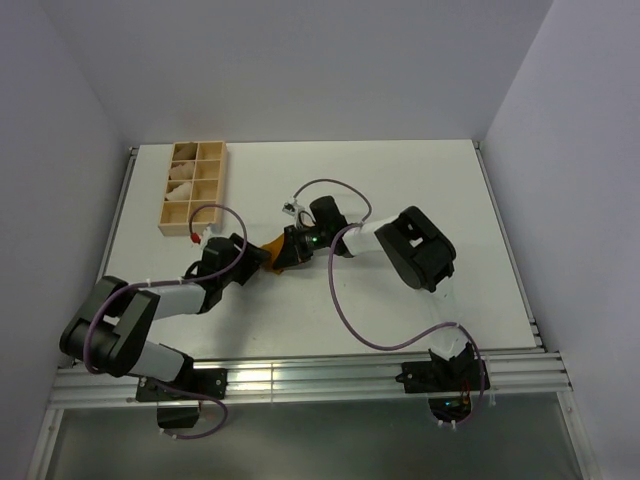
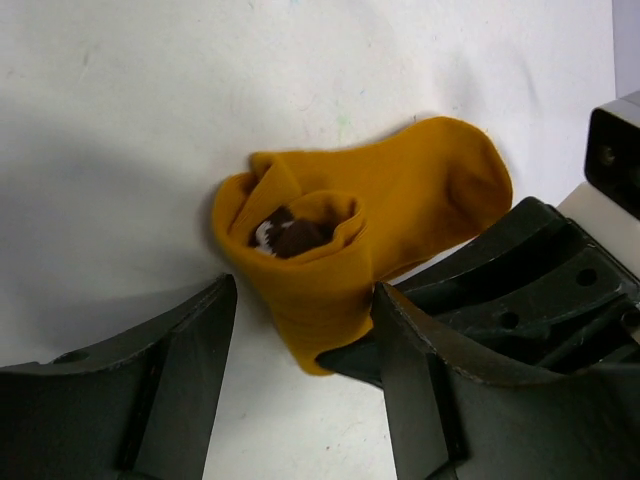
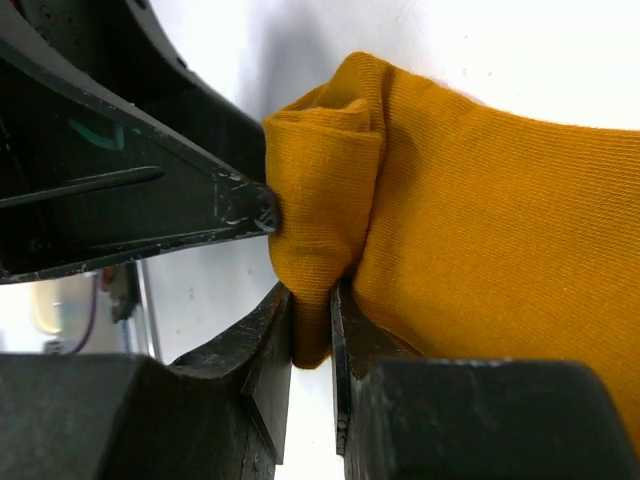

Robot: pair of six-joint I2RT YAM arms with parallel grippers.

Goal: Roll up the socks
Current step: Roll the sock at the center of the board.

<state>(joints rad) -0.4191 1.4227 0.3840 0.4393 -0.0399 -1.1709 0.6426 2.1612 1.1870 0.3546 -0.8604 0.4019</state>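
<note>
Pinching a thin fold at the edge of the sock, the right claw is clamped on the fabric with its jaws almost together. The left claw stands with its jaws apart, straddling the lower end of the half-made roll; one finger touches the cloth and the other is just clear of it. The sock lies on the white table near its middle, between the two claws, with the dark cuff wound inside the mustard tube and the toe end lying flat and unrolled. The main risk, as I judge it, is that the roll is loose. It gapes open at the end, so if the left claw closes off-centre or catches only the outer layer, the coil could spring open or squash flat rather than tighten. The right claw holds only a narrow fold, and a pull from either side could slip the fabric out or drag the whole sock across the table instead of turning it. The two claws are also very close, the left one's finger touching the roll just beside the right one's jaws, so a careless closing move might knock them together. The wooden tray at the far left is well apart and no hazard.
</note>
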